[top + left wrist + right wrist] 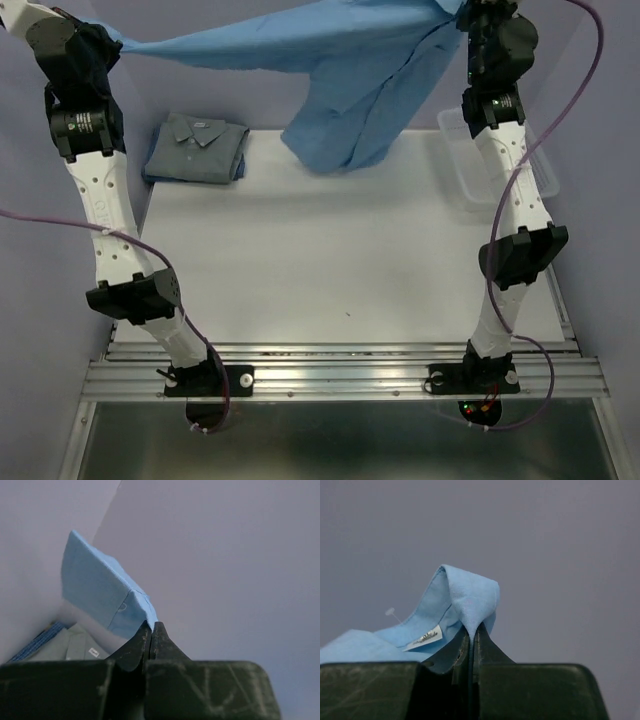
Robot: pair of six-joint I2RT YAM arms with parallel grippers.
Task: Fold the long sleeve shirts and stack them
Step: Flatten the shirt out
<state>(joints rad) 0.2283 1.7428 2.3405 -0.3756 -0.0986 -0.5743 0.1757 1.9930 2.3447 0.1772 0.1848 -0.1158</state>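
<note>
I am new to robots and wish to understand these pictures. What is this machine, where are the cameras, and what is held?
Two robot arms stand at the near edge of a table. One camera looks from above and behind; one sits on each wrist. The left gripper and the right gripper are each shut on a light blue shirt, which hangs in the air between them. On the table lie a folded grey shirt and a pale plastic container.

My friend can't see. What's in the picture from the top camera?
The left gripper and right gripper hold a light blue cloth shirt stretched in the air above a white table. A folded grey collared shirt lies at its far-left corner.
</note>
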